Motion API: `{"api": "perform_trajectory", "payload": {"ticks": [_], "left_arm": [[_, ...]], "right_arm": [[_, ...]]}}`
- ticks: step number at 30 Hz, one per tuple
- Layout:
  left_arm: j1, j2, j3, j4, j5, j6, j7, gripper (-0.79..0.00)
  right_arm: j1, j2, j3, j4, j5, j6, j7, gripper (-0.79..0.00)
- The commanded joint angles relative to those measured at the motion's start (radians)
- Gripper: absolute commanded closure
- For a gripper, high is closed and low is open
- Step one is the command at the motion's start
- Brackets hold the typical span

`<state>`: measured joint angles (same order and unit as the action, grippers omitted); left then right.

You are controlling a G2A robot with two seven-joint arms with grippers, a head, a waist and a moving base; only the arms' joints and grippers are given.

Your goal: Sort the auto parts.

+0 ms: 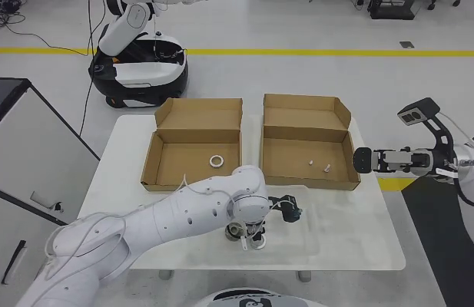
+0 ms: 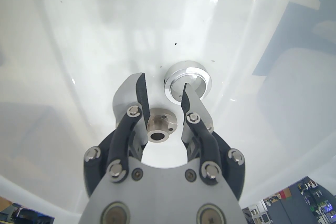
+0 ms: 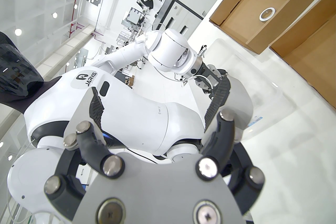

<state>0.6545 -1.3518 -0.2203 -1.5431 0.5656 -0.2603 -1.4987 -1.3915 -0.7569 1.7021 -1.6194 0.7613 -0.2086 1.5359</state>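
Left gripper (image 2: 162, 80), jaws apart, astride flanged hub (image 2: 158, 128) near table (image 1: 336, 238) edge

No legible text or numbers on the table (image 1: 359, 230), the left box (image 1: 175, 163), the right box (image 1: 286, 163)

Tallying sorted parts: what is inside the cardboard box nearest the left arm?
One pale ring lies on the floor of the box. The left arm covers the box's near corner, so anything lying there cannot be seen.
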Motion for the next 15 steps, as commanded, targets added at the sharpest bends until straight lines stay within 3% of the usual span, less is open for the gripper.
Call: {"api": "perform_trajectory", "payload": {"ticks": [1,10,15], "left_arm": [[0.001,-0.004,0.002,0.005,0.001,-0.001,-0.001,-0.336],[0.004,-0.019,0.008,0.023,0.0,-0.009,-0.008,-0.256],[0.004,-0.028,0.01,0.035,0.0,-0.013,-0.007,-0.249]], "right_arm": [[0.0,0.0,0.0,0.0,0.0,0.0,0.0,-0.785],[0.0,0.0,0.0,0.0,0.0,0.0,0.0,-0.785],[0.0,0.0,0.0,0.0,0.0,0.0,0.0,-0.785]]}}
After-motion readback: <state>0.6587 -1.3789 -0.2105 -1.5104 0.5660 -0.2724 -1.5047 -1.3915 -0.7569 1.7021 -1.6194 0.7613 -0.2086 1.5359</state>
